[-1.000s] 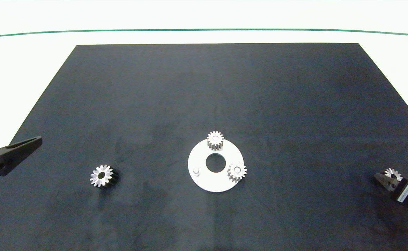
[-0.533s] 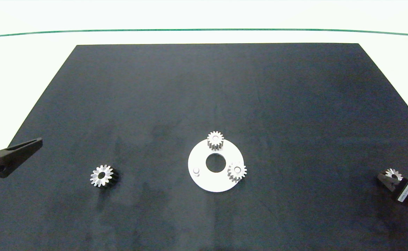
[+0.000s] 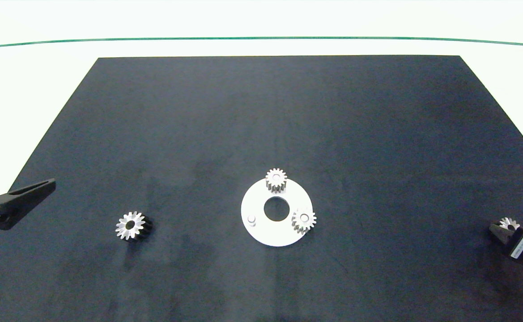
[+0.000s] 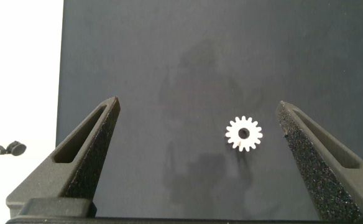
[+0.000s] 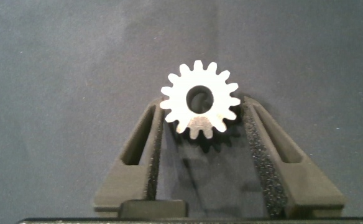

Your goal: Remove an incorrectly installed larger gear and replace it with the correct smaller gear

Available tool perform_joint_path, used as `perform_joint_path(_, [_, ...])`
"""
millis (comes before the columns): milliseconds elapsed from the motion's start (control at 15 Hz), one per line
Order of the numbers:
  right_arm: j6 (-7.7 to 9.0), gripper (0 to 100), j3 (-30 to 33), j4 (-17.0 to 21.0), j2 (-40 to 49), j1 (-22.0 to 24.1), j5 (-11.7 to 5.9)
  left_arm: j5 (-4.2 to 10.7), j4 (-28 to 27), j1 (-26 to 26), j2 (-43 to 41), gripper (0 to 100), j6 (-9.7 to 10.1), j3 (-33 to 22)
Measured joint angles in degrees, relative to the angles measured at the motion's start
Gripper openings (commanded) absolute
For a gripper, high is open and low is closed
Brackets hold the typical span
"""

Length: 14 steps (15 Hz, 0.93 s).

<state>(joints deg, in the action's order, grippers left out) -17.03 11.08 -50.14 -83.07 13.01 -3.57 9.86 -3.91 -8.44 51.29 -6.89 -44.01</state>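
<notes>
Silver smaller gear (image 5: 199, 99) clamped at fingertips of right gripper (image 5: 200, 118), teeth against both pads, above far right edge of black mat (image 3: 261, 112). Left gripper (image 4: 197, 106) spread wide, holding nothing, over mat's left edge. Larger gear (image 3: 130, 226) flat on mat, left of white plate (image 3: 261, 232), well apart from both grippers. Two small gears (image 3: 276, 179) (image 3: 304, 219) seated on plate; third peg (image 3: 251, 218) bare.

A white disc (image 3: 261, 232) lies on a black mat (image 3: 261, 112), between the left gripper (image 4: 197, 109) and right gripper (image 3: 496, 230). It carries two small gears (image 3: 276, 179) and a bare peg (image 3: 251, 218).
</notes>
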Motion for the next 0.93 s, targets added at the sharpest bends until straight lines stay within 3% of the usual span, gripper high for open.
perform_joint_path(733, [0.06,22,-0.1,-0.2,0.0,0.4,-0.06,0.00,0.1,0.1,0.0,100,-0.02,0.9])
perform_joint_path(933, [0.35,22,-0.1,-0.1,0.2,0.4,0.11,-0.02,0.1,0.1,0.0,100,-0.02,1.2])
